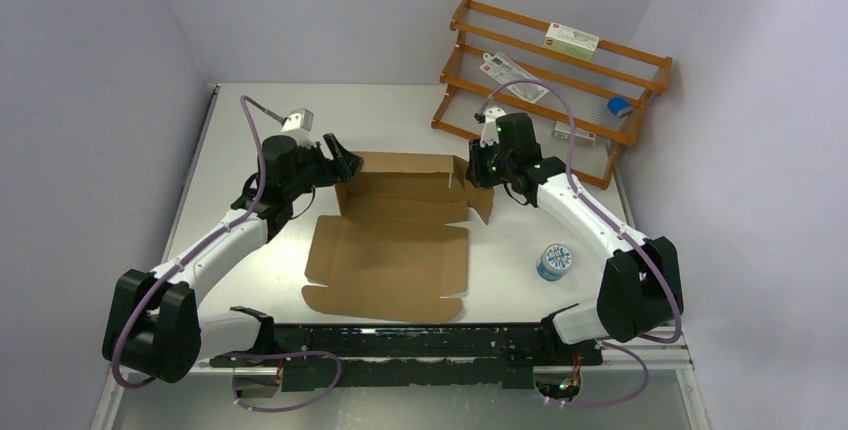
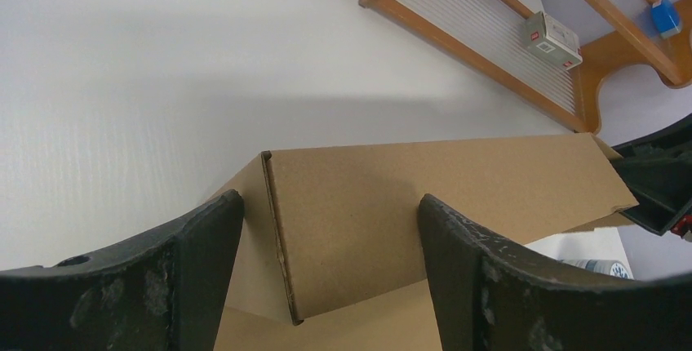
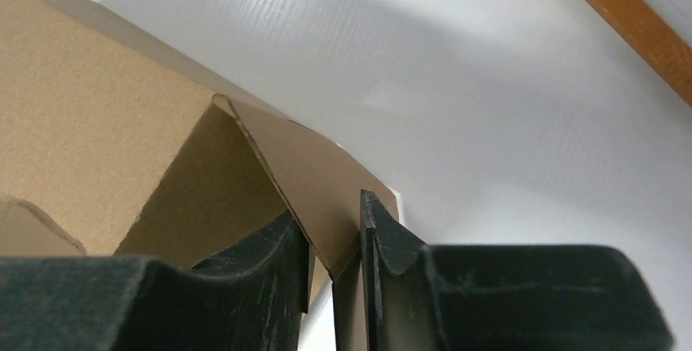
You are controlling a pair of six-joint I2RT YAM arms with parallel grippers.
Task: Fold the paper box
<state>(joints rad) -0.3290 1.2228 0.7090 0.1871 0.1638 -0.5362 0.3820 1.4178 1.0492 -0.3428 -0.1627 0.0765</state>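
Brown paper box point(image 1: 390, 260), one: right end effector point(image 3: 336, 241) pinches, left end effector point(image 2: 330, 200) gapes.

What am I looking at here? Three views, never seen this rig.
Two robot arms are bolted at the near edge of the table, each ending in a two-finger gripper. The wide picture is from a fixed camera overhead. The other two come from a camera on each wrist, so the dark shapes are fingers. On the table are a paper box, partly folded with its back wall up, a small round tin, and a wooden rack far right. The left gripper is open at the box's left corner, holding nothing. The right gripper pinches the box's right flap.
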